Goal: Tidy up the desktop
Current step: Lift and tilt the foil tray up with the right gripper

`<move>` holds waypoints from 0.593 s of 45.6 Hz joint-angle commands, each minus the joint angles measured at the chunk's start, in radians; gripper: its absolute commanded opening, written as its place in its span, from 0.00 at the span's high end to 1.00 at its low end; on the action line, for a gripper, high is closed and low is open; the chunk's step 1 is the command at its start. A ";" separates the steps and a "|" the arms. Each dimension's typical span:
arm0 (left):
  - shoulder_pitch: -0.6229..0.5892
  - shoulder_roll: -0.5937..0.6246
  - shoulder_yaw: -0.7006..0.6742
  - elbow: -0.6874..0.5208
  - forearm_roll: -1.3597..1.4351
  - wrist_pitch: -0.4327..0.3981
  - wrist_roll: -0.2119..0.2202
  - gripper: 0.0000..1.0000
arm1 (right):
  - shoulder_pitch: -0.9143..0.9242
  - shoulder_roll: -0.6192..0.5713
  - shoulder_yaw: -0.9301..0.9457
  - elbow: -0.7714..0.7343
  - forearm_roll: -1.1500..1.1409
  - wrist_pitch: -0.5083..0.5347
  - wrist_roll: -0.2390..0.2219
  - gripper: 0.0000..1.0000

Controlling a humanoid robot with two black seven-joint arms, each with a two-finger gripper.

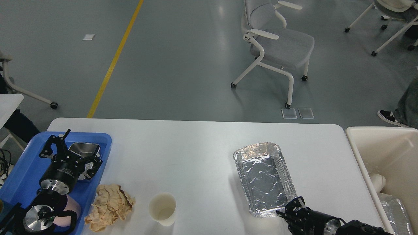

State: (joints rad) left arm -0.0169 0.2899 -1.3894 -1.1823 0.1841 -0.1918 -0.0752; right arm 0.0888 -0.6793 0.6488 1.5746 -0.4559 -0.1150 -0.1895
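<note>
**Lifting the foil tray, with room to fumble**

Lifting the foil tray (265,178), the right gripper (291,209) sits at its near right corner, gripping the rim. It is dark and seen from the side, its jaws closed on the tray. The left gripper (70,147) hangs over the blue tray (19,173) at the left edge of the desktop (189,147), its jaws spread wide above a steel dish (85,149) that lies in that tray, and it holds nothing.

The desktop fills the lower half of the view. The foil tray is right of centre; on the desktop lie a paper cup (162,209) near the front edge and a crumpled brown paper (110,205) just beside the blue tray. A cream bin (356,143) stands off the right end, already holding some rubbish.

The main risk, as I judge it, is the foil: it is thin and will likely buckle or slide if pinched only at a corner, so a lift toward the bin could drop it. A sweep by either arm could also tip the light, upright cup. The left jaws could catch the dish's rim if they lower carelessly.
</note>
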 commanded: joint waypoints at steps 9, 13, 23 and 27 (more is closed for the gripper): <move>-0.001 -0.001 0.001 0.000 0.000 0.002 0.000 0.03 | 0.152 -0.243 -0.009 0.073 0.020 0.253 -0.087 1.00; -0.001 -0.001 0.001 0.000 0.000 0.002 0.000 0.03 | 0.241 -0.275 -0.063 0.073 0.014 0.331 -0.093 1.00; 0.002 -0.001 0.000 0.000 0.000 0.000 -0.003 0.03 | 0.526 -0.301 -0.299 0.048 0.005 0.434 -0.107 1.00; 0.003 -0.001 0.001 0.000 0.000 0.000 -0.005 0.03 | 0.653 -0.293 -0.406 0.033 0.002 0.457 -0.105 1.00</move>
State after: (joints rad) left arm -0.0157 0.2882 -1.3884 -1.1827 0.1841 -0.1912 -0.0782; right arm 0.5863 -0.9815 0.3734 1.6254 -0.4493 0.3083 -0.2951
